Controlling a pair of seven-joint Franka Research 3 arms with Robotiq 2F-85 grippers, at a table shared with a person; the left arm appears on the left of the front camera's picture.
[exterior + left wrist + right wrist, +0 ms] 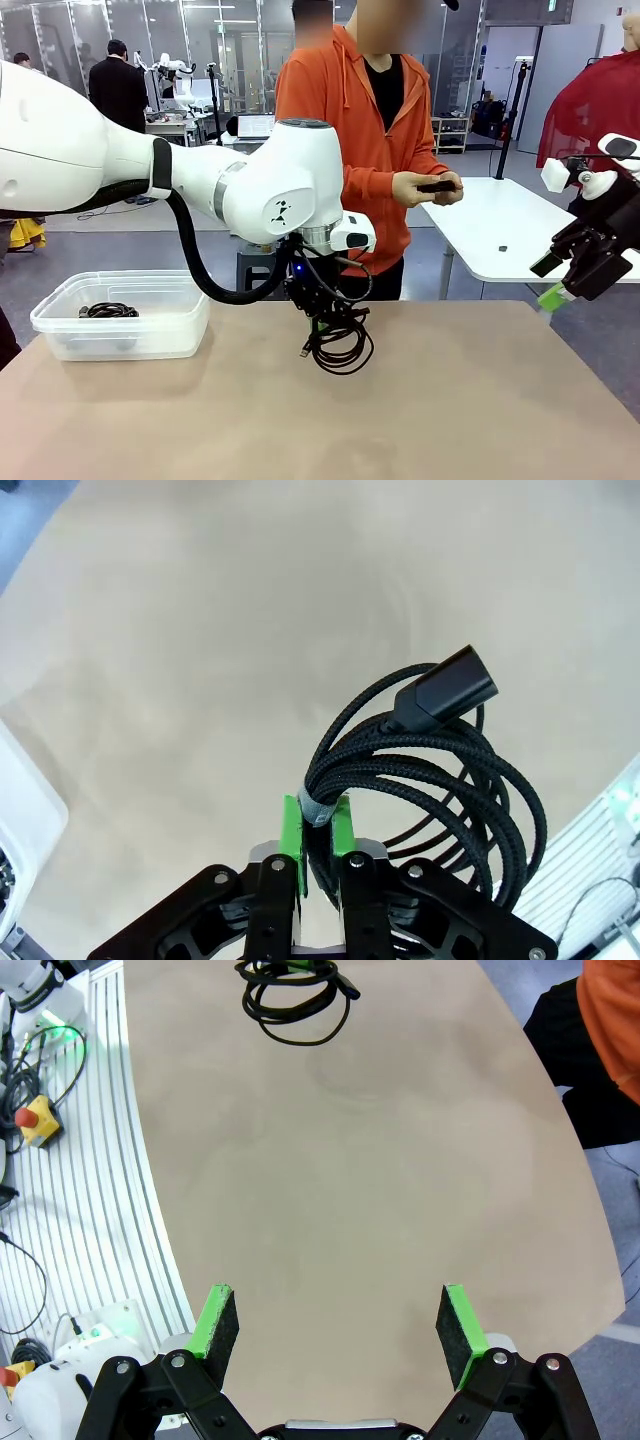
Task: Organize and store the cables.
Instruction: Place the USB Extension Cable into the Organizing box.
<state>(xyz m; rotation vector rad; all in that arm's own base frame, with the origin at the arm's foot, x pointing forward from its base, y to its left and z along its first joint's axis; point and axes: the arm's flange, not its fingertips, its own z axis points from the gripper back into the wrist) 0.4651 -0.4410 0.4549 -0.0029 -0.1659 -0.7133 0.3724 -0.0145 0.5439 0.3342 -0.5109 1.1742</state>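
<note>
Coiled black cable point(440, 770): pinched at its grey tie point(322, 811) between the shut pads of the left gripper point(318, 825), hung low over the table point(470, 400) near its middle. Clear bin point(150, 335), with a second cable point(108, 310) inside, is placed to the robot's left of the held coil, nearer the left arm. The right gripper point(340, 1325) is held wide open and empty by the table's right edge.

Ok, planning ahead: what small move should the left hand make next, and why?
Probably swing left toward the clear bin: the left hand is shut on a cable coil hanging over the table, and another coil already lies there.
</note>
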